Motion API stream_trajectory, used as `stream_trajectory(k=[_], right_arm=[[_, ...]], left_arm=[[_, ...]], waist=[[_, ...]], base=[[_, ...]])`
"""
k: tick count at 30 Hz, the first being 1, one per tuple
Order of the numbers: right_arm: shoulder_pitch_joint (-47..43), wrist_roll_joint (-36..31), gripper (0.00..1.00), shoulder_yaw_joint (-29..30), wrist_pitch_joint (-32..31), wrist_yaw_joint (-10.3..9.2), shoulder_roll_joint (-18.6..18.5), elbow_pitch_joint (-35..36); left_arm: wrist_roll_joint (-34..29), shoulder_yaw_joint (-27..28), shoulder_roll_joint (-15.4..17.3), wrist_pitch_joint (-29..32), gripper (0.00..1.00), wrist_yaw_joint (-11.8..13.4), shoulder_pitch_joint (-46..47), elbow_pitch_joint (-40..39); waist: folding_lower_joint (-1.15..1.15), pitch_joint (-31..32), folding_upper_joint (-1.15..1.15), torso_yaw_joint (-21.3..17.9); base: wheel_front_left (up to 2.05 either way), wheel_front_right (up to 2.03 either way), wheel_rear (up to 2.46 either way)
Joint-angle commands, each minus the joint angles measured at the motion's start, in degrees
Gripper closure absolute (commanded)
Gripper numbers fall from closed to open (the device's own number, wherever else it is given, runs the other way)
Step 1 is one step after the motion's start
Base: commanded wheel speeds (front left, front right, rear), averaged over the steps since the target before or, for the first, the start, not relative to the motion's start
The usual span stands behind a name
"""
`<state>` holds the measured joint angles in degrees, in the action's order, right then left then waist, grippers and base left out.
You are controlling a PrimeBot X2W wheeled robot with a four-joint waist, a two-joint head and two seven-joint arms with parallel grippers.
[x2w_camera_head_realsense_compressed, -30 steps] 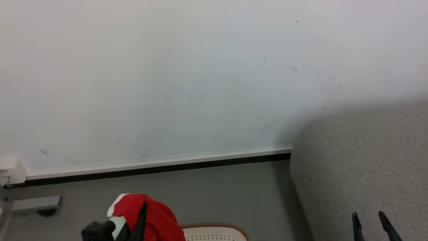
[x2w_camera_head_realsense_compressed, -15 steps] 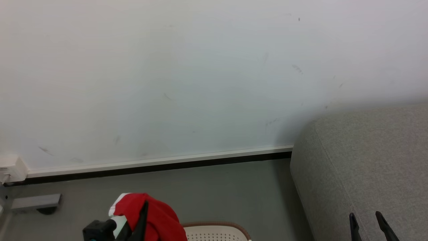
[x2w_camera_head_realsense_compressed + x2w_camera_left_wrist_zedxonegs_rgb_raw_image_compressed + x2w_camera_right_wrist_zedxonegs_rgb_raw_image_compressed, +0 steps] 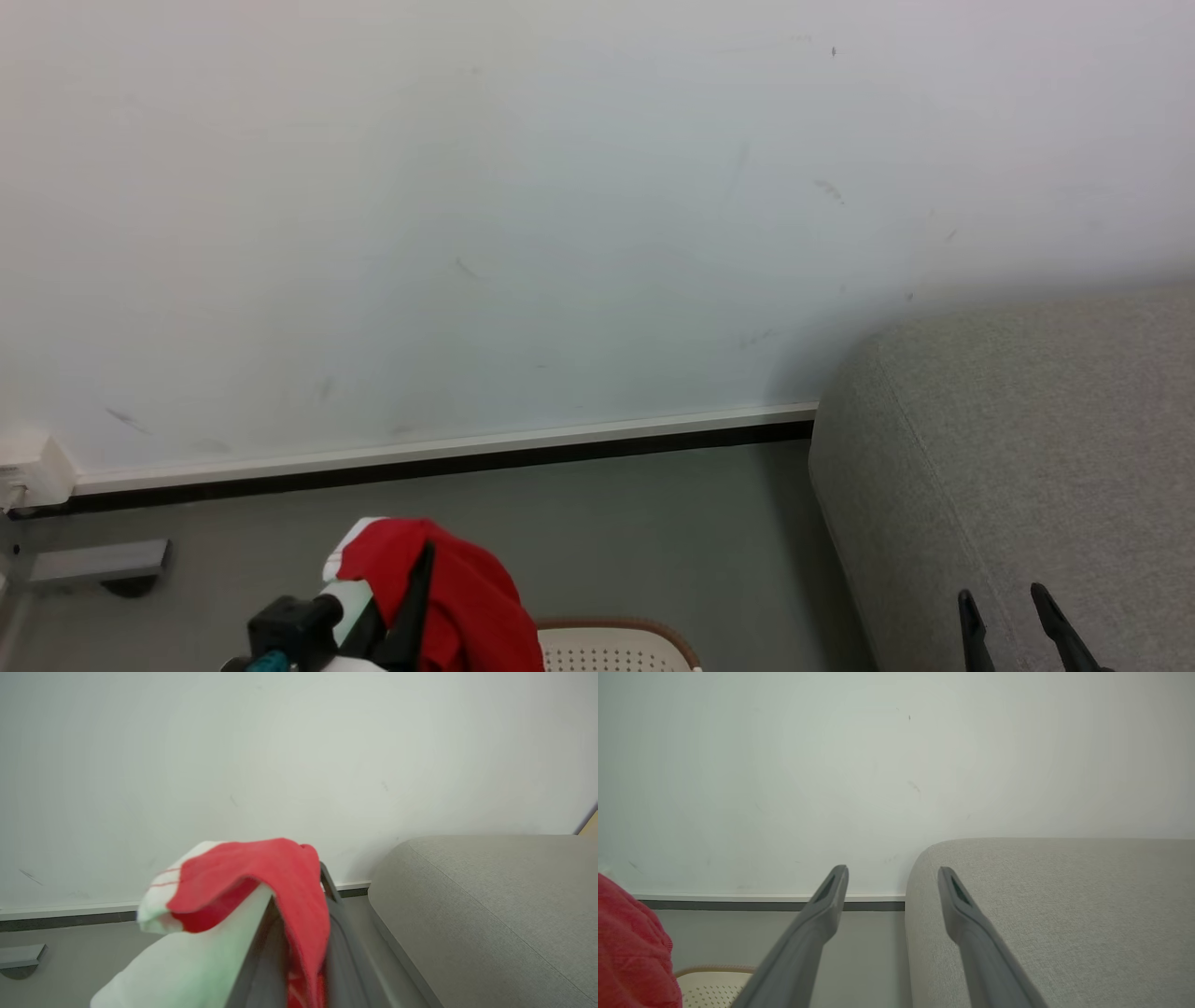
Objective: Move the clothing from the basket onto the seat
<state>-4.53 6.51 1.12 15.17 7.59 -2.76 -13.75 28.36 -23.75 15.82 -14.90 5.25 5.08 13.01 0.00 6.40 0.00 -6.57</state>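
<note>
The red and white clothing (image 3: 462, 597) hangs draped over the left gripper (image 3: 425, 565), whose dark fingers are pressed together and pinch the fabric. It is raised over the left end of the basket (image 3: 611, 623). Its lower part runs off the bottom of the head view, so whether it touches the basket cannot be told. A short arc of the basket's brown rim shows just beside the cloth, on its right.

Between the basket and the seat (image 3: 1027, 448) lies an open strip of grey floor (image 3: 672, 523). The seat's rounded corner and stitched seam face that gap, and its top is bare.

The right gripper (image 3: 999, 595) hovers at the seat's near edge, fingers spread wide with nothing between them.

Behind everything, a pale wall (image 3: 560, 233) meets the floor at a white skirting board (image 3: 448, 455) above a dark strip. A grey metal foot (image 3: 93, 563) sits on the floor well off to the left.
</note>
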Motion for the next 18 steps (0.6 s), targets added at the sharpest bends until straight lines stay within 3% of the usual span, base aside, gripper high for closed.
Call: stream_trajectory(k=[1, 11, 18], right_arm=[[0.7, -0.3, 0.00, -0.2, 0.0, -0.17, -0.2, 0.3], [1.2, -1.2, 0.00, -5.1, 0.0, -0.17, -0.2, 0.6], [3.1, -0.6, 0.00, -15.4, 0.0, -0.17, -1.7, 0.5]], left_arm=[[-0.8, 0.0, 0.3, 0.0, 1.00, -0.1, 0.9, -0.5], [-1.9, -3.1, -0.4, 1.7, 1.00, -1.8, 4.2, -3.0], [-2.4, -6.1, -2.2, 3.2, 1.00, -3.6, 7.3, -4.0]], waist=[[0.00, 0.0, 0.00, 0.0], [0.00, 0.2, 0.00, 0.5], [0.00, 0.1, 0.00, 0.3]], base=[[0.00, 0.00, 0.00], [0.00, 0.00, 0.00], [0.00, 0.00, 0.00]])
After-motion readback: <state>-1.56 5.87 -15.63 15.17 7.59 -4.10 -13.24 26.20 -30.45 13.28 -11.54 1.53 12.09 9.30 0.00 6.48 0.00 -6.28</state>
